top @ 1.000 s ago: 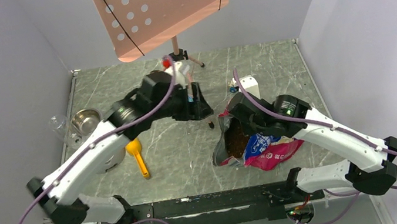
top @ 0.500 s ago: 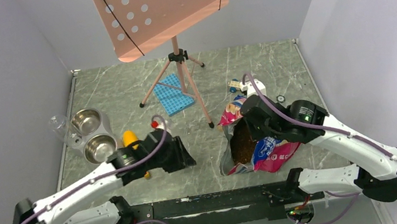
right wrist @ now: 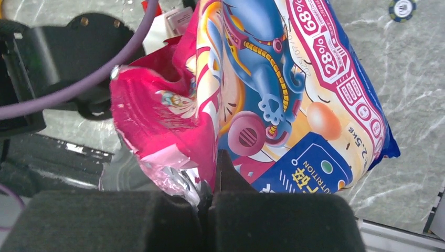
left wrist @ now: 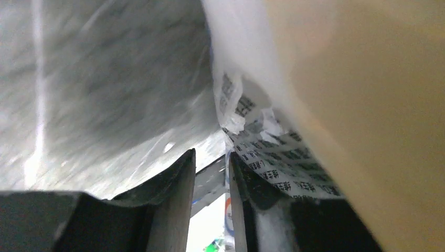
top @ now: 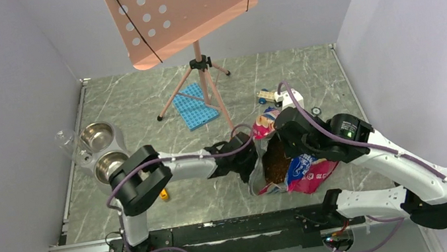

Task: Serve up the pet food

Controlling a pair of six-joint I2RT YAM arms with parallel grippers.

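Right claw (right wrist: 212,176) is clenched on the torn pink rim of the foil bag (right wrist: 283,79), which lies on the worktop (top: 137,105) with its mouth spread open. Pet food (top: 274,164) sits inside the opened bag as a loose dark brown mass; the twin steel bowls (top: 103,152) stand well apart from it at the left edge. Left claw (left wrist: 210,155) is at the bag's left side, fingers a narrow slit apart with the printed foil lip against one finger; cannot tell whether it pinches the foil.
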